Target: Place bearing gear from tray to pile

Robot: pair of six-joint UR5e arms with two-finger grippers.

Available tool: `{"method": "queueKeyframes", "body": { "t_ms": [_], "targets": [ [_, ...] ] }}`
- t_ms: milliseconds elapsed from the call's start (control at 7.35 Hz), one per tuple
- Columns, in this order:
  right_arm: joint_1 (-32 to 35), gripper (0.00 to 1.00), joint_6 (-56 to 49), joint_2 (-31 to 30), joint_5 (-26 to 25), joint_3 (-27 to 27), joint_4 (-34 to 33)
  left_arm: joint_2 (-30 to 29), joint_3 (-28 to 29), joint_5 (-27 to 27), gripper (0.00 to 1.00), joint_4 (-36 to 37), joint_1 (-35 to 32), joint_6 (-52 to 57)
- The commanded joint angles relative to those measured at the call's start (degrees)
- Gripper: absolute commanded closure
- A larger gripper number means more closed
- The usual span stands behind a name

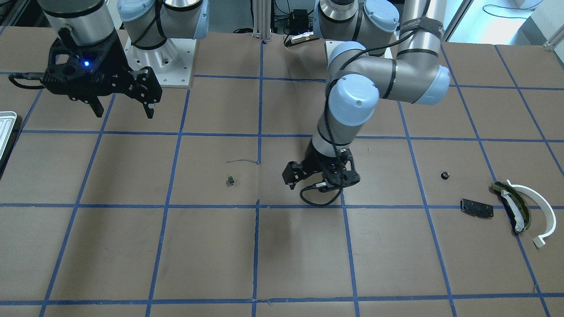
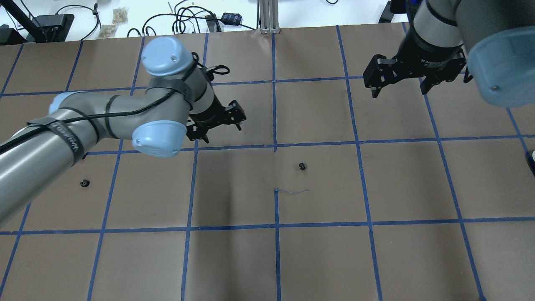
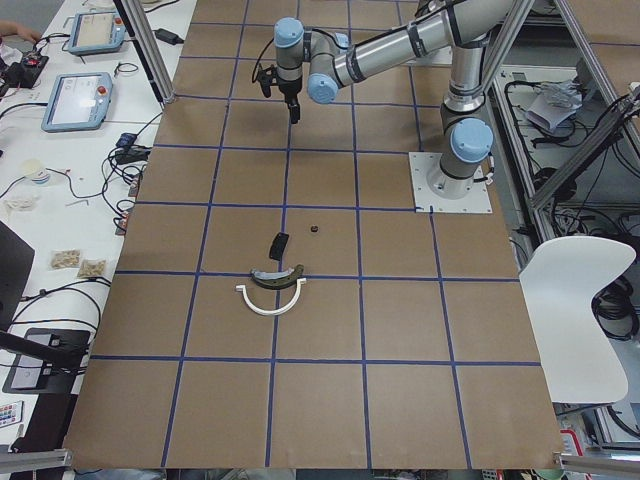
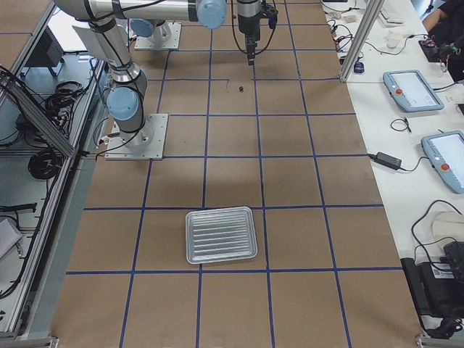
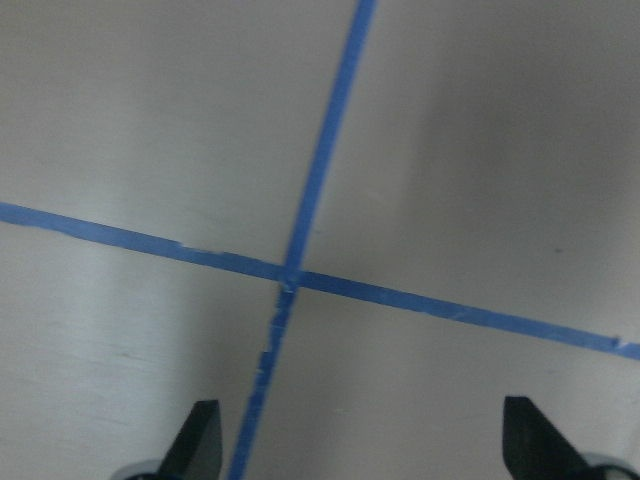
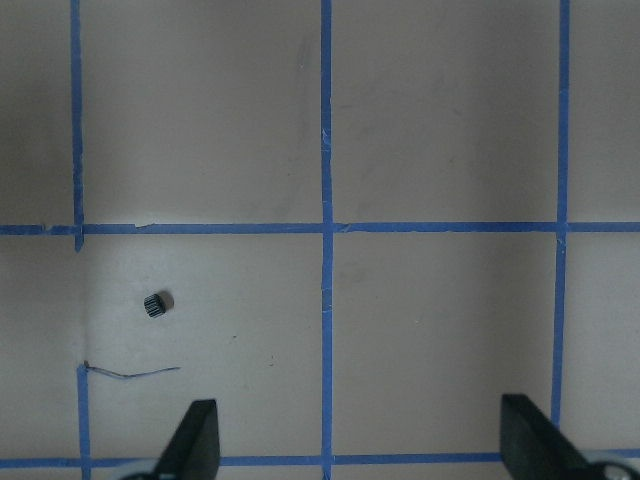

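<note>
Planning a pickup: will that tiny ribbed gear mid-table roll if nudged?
Probably: the gear looks cylindrical and seems to lie on its side. It is tiny beside the open right gripper, so likely light and easily flicked away.

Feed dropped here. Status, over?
Left gripper and right gripper open, empty. Gear on table, midfield, short of pile. Thin blue strand beside it, not touching.

Setting: robotics laboratory, two-arm test cell.
Work surface: table [image 1: 132, 255] papered brown, marked off by a blue tape grid [image 1: 260, 110].
Mounting: steel base plate [image 3: 452, 185] bolted down, carrying an industrial robot arm [image 2: 83, 121].
Side bench, 3 o'clock in the exterior right view: teach pendants [image 4: 413, 90], power adapter [image 4: 385, 160].
Structure, 12 o'clock overhead: aluminium profile post [image 2: 267, 16].
</note>
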Motion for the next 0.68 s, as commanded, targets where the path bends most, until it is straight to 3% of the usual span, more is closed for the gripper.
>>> {"method": "queueKeyframes", "body": {
  "t_ms": [0, 272, 408, 544],
  "targets": [
    [-0.2, 0.00, 1.6, -0.1, 0.5, -2.0, 0.3, -5.5, 3.8, -1.5, 0.00, 2.9, -8.4, -16.1],
    [0.0, 0.00, 6.9, 6.7, -0.2, -11.8, 5.8, -11.6, 4.3, -1.8, 0.00, 9.7, -14.0, -26.0],
    [0.3, 0.00, 14.8, 7.0, 0.5, -11.8, 6.7, -14.0, 4.4, -1.8, 0.00, 11.8, -14.8, -28.0],
    [1.2, 0.00, 15.4, 6.9, -0.2, -10.7, 6.5, -15.1, 4.7, -1.9, 0.00, 13.0, -15.0, -27.7]
  ]
}}
